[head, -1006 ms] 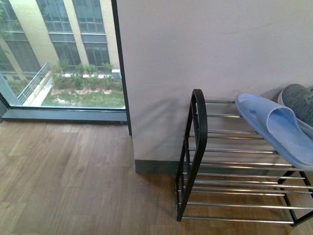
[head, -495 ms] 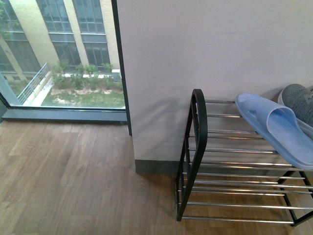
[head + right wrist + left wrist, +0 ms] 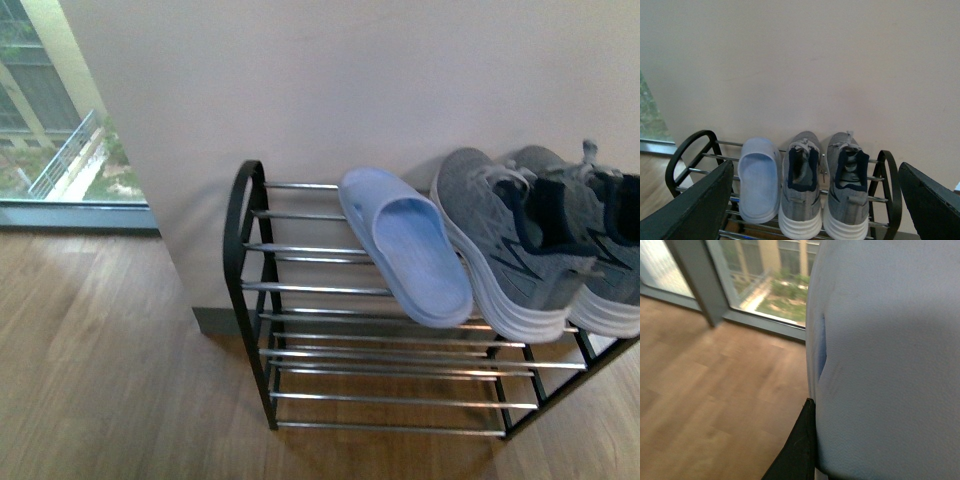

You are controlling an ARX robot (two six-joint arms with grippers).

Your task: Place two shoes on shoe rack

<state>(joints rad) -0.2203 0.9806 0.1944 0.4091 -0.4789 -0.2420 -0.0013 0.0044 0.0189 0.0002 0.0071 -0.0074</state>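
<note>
- From the front camera I get no arm at all, and the right-hand sneaker [image 3: 600,250] is cut off by the frame edge — only part of it shows.
- On my left wrist feed a pale blue soft surface [image 3: 885,365] fills most of the picture, too close to say for certain what it is; a black edge [image 3: 797,450] pokes in beside it, and I can't tell how the left fingers stand.
- The right wrist feed is clear: two dark fingers [image 3: 695,205] stand wide apart with nothing between them, framing the shoe rack [image 3: 690,145] against the plain wall.
- Both grey knit sneakers sit side by side on the top tier — thick white soles, navy lining, toes to the wall; the near one [image 3: 505,250] shows a black zigzag on its side.
- A smooth light-blue slipper [image 3: 405,245] lies just beside them on the same tier, its heel overhanging the front bar.
- The rack's frame is black with rounded corners, its tiers thin chrome bars; the lower tiers are partly hidden behind the upper ones.
- Wood-plank floor [image 3: 90,360] below, window [image 3: 50,110] off to the left.
</note>
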